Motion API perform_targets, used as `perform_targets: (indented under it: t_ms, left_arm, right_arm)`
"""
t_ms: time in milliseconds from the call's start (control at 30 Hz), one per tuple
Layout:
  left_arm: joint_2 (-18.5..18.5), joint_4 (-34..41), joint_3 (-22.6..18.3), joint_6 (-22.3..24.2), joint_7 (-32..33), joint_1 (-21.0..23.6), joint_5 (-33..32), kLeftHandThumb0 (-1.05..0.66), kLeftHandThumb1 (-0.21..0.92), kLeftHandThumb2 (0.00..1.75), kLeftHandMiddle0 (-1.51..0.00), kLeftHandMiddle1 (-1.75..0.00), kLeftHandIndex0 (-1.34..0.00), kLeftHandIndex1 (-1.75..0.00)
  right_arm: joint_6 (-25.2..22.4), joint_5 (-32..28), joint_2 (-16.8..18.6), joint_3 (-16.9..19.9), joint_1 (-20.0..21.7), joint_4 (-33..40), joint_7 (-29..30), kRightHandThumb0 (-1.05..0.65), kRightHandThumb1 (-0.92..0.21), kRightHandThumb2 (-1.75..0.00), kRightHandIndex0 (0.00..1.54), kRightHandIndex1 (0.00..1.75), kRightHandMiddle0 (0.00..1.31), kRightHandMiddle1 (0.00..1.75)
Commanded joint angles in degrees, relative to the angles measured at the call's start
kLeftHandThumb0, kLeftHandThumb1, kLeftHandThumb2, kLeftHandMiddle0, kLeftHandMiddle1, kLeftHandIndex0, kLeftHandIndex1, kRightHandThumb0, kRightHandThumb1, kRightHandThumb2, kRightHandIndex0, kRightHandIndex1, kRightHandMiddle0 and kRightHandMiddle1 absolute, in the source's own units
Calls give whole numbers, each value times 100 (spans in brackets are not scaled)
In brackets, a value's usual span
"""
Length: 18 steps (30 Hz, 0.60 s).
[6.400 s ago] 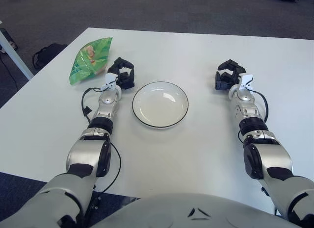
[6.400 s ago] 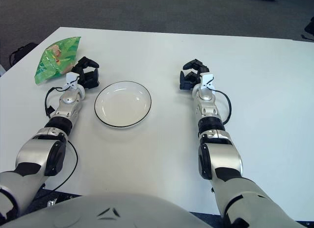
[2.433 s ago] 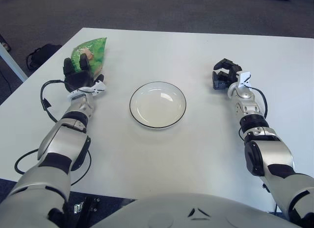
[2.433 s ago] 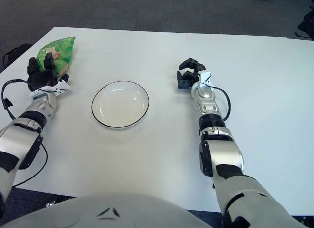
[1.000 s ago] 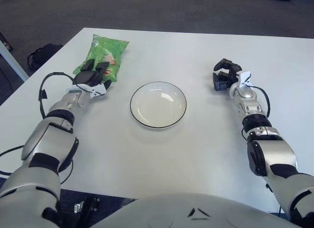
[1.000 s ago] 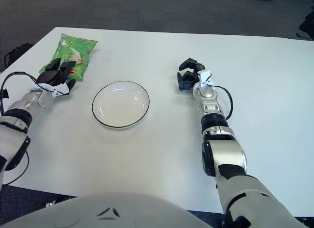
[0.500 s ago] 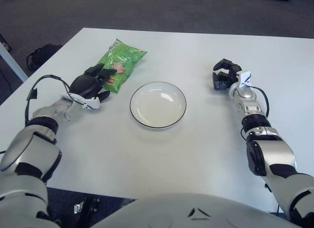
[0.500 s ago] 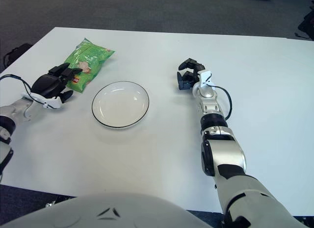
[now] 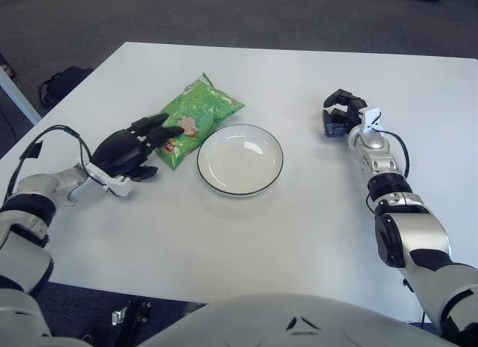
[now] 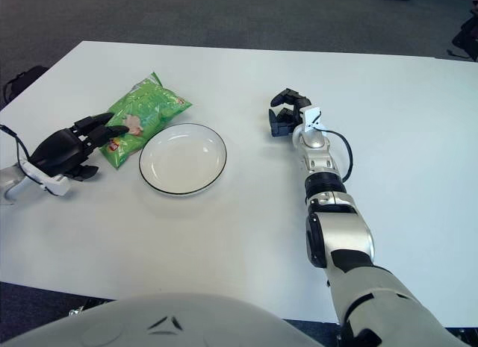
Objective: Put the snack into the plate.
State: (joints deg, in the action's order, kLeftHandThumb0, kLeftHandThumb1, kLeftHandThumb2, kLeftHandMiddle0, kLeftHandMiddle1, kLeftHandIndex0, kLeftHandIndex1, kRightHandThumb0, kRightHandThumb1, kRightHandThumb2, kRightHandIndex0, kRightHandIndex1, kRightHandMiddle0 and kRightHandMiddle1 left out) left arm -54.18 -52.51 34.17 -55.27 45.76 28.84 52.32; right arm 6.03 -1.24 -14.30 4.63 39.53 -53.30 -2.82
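Left eye view: the snack (image 9: 193, 122), a green bag, lay flat on the white desk (image 9: 246, 235), its right corner just beside the rim of the plate (image 9: 240, 159), on the plate's left and slightly beyond it. None of the bag was inside the plate. The plate held nothing.

The left hand (image 9: 131, 148) sat at the bag's near-left end, fingers (image 9: 157, 130) stretched out over that end of the packet. They looked laid against it rather than clamped round it; whether any finger was under the bag could not be told.

Step in hand, as judged: moving the bag across the desk toward the plate, with the transfer itself not yet done. Next move would call for either a firm pinch on the bag's near end and a lift over the rim, or a further push to the right. A flat push risks the bag butting the raised rim and shoving the plate, or riding only partly onto it.

The right hand (image 9: 340, 113) showed right of the plate, well apart from it, fingers curled, holding nothing.

Nothing else stood between bag and plate. Dark floor beyond the desk edge.
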Motion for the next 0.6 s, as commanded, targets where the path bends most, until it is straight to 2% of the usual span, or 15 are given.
perform_targets:
  t_ms: [0, 233, 567]
  left_arm:
    - [-228, 263, -96, -162, -13, -268, 130, -85, 92, 103, -35, -24, 0, -79]
    - [-460, 837, -411, -311, -82, -603, 96, -79, 92, 99, -35, -26, 0, -83]
    - [-386, 948, -636, -278, -161, -699, 150, -74, 92, 91, -35, -30, 0, -90]
  right_arm:
    - [-523, 117, 124, -123, -436, -287, -79, -1, -4, -158, 82, 175, 69, 156]
    - [-588, 102, 131, -112, -445, -224, -73, -1, -6, -155, 80, 175, 68, 154]
    - [-643, 106, 126, -119, -465, -170, -89, -1, -8, -153, 78, 175, 68, 153]
